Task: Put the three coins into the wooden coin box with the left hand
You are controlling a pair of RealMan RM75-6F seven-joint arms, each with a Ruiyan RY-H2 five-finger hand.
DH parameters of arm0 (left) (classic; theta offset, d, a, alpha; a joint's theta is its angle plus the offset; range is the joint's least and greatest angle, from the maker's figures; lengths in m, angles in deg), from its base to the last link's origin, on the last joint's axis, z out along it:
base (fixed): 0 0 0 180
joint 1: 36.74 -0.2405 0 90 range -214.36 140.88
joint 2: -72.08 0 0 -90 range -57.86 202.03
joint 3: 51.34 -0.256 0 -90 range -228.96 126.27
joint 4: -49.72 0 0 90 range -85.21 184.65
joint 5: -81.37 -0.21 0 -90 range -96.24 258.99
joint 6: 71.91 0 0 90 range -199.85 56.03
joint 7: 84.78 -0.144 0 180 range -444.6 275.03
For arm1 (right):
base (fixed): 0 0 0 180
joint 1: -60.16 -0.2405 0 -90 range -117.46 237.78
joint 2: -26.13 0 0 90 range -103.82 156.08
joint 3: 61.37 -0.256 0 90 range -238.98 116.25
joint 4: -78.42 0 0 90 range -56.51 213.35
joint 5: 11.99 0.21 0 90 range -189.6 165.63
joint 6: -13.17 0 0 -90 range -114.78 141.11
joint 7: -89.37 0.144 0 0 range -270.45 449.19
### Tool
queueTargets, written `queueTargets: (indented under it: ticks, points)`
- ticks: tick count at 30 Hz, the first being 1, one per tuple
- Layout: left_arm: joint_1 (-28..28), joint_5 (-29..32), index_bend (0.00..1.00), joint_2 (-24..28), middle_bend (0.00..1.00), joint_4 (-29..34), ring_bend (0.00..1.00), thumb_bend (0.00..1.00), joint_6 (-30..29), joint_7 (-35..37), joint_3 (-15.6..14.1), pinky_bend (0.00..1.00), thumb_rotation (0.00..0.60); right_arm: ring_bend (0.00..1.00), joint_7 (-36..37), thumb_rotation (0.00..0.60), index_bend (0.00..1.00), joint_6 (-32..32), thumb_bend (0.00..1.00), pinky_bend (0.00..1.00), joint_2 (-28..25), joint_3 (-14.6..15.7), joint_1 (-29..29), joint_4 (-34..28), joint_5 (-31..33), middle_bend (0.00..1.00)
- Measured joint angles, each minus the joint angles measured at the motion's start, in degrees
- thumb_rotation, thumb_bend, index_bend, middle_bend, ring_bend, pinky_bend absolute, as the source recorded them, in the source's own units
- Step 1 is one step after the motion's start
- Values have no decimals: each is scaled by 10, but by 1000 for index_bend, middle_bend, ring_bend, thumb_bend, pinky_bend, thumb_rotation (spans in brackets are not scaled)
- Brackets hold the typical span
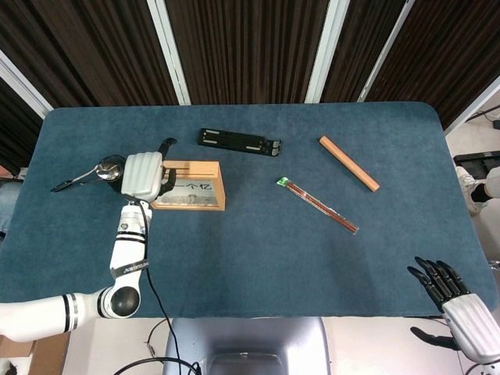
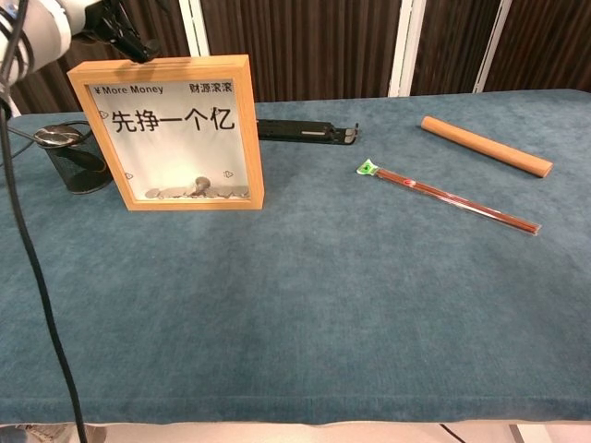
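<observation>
The wooden coin box stands upright at the table's left, its glass front printed with Chinese characters; from above it shows as a frame. Several coins lie along its bottom, and one coin shows a little above the pile. My left hand hovers over the box's left top corner with fingers spread and nothing visible in them; in the chest view its dark fingers reach just above the frame. My right hand hangs off the table's near right corner, fingers apart and empty.
A black mesh cup holding a spoon stands just left of the box. Behind the box lies a black flat holder. A wooden rod and wrapped red chopsticks lie to the right.
</observation>
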State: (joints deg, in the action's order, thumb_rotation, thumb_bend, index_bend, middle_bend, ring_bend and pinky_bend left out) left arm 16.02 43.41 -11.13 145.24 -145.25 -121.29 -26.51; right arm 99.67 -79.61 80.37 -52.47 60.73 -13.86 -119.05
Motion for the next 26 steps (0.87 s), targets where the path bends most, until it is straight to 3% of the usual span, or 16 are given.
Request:
queueTargets:
  ticks: [2, 3, 5, 7, 9, 13, 16, 21, 26]
  points:
    - [-10, -14, 188, 14, 879, 28, 918, 447, -6, 3, -7, 960, 600, 0, -2, 600, 0, 0, 134, 0, 0, 0, 0, 0, -1, 0]
    - [-21, -27, 166, 27, 714, 53, 770, 442, -9, 6, -16, 851, 600, 0, -4, 600, 0, 0, 134, 0, 1, 1, 0, 0, -2, 0]
    - [-43, -54, 97, 53, 335, 99, 350, 431, -12, 14, -39, 491, 600, 0, -8, 600, 0, 4, 134, 0, 1, 2, 1, -1, 0, 0]
    - [-78, -103, 49, 90, 150, 159, 120, 420, -14, 30, -81, 271, 600, 0, -18, 600, 0, 11, 134, 0, 2, 3, 1, -4, 2, 0]
    - [-120, -171, 20, 121, 48, 207, 21, 400, -20, 53, -136, 165, 600, 0, -32, 600, 0, 21, 134, 0, 4, 4, 0, -9, 3, 0]
    - [-216, -329, 0, 162, 0, 227, 0, 386, -52, 114, -249, 88, 600, 0, -69, 600, 0, 38, 134, 0, 11, 5, 0, -19, 8, 0]
    - [-299, -440, 0, 171, 0, 178, 0, 390, -106, 165, -314, 57, 600, 0, -100, 600, 0, 47, 134, 0, 18, 3, 2, -29, 17, 0]
    - [-406, -526, 0, 165, 0, 41, 0, 375, -205, 240, -357, 38, 600, 0, -145, 600, 0, 56, 134, 0, 31, 0, 6, -44, 24, 0]
    - [-455, -559, 0, 170, 0, -3, 0, 376, -231, 306, -369, 36, 600, 0, -153, 600, 0, 58, 134, 0, 36, -2, 8, -47, 28, 0]
